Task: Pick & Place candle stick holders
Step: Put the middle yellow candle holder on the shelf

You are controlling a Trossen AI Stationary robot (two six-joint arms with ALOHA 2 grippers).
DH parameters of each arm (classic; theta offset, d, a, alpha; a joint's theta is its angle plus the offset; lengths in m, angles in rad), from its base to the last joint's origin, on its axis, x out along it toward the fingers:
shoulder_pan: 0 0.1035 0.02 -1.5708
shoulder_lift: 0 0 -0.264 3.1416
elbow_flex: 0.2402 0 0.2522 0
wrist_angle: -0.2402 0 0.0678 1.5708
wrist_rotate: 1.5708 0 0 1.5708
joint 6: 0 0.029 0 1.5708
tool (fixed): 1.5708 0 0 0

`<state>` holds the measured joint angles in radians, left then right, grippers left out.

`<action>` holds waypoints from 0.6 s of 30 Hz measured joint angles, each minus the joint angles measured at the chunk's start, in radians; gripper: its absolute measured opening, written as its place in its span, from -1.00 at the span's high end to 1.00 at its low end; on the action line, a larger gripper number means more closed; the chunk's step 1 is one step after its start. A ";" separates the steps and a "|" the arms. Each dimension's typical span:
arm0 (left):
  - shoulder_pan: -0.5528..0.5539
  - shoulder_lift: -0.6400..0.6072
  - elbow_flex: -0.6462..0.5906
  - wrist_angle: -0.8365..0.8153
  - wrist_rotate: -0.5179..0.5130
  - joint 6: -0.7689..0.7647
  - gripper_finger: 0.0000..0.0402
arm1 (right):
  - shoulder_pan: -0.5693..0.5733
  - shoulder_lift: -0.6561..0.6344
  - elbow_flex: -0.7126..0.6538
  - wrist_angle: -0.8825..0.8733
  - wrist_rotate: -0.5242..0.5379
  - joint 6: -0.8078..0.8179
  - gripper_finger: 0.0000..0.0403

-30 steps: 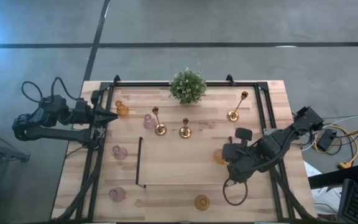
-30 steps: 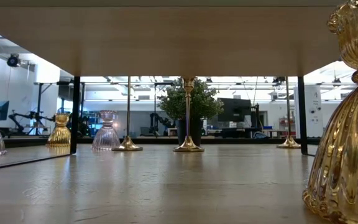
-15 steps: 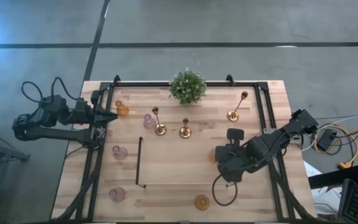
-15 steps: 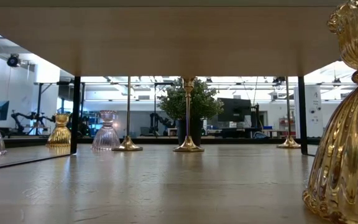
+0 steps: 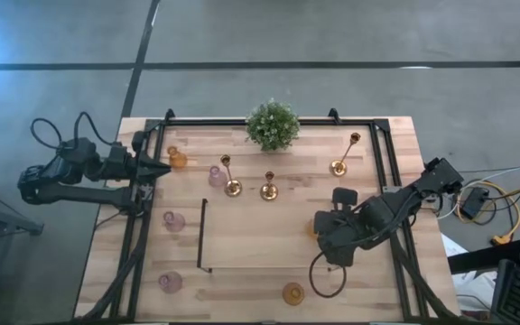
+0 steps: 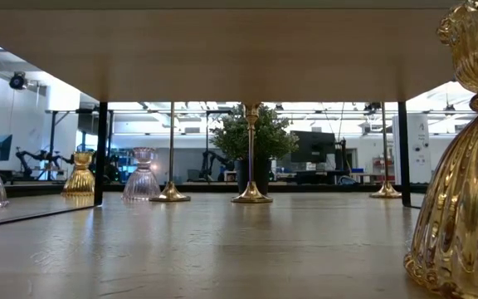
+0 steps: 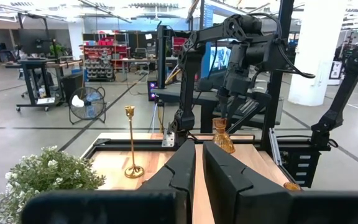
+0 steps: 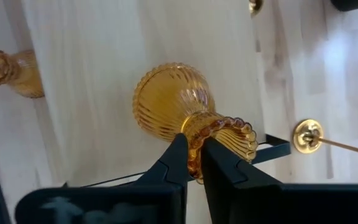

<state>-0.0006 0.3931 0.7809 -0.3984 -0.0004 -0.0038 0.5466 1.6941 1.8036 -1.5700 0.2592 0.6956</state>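
Wooden worktop (image 5: 242, 244) carries, left to right, the left gripper (image 5: 163, 168) parked at the left edge beside an amber cup (image 5: 178, 160) with jaws nearly together and empty, then the right gripper (image 8: 193, 163) with jaws clamped on another amber cup's (image 8: 173, 102) rim at centre-right.

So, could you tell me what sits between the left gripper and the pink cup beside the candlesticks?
An amber cup, right by the left gripper and slightly off the direct line; the rest is bare wood, as the high view shows.
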 joint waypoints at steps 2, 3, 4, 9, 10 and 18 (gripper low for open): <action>0.000 0.000 0.000 0.000 0.000 0.000 0.82 | 0.000 0.003 0.009 0.005 -0.020 0.005 0.80; 0.000 0.000 0.000 0.000 0.000 0.000 0.82 | 0.001 0.006 0.012 0.005 -0.027 0.005 0.77; 0.000 0.000 0.000 0.000 0.000 0.000 0.82 | 0.001 0.009 0.016 0.004 -0.030 0.005 0.74; 0.000 0.000 0.000 0.000 0.000 0.000 0.82 | 0.000 0.009 0.020 0.007 -0.016 0.004 0.64; 0.000 0.000 0.000 0.000 0.000 0.000 0.82 | 0.000 0.011 0.020 0.007 -0.013 0.004 0.63; 0.000 0.000 0.000 0.000 0.000 0.000 0.82 | 0.000 0.012 0.027 0.039 0.050 0.000 0.54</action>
<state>-0.0004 0.3933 0.7811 -0.3983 -0.0006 -0.0040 0.5465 1.7061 1.8301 -1.5309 0.3095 0.6952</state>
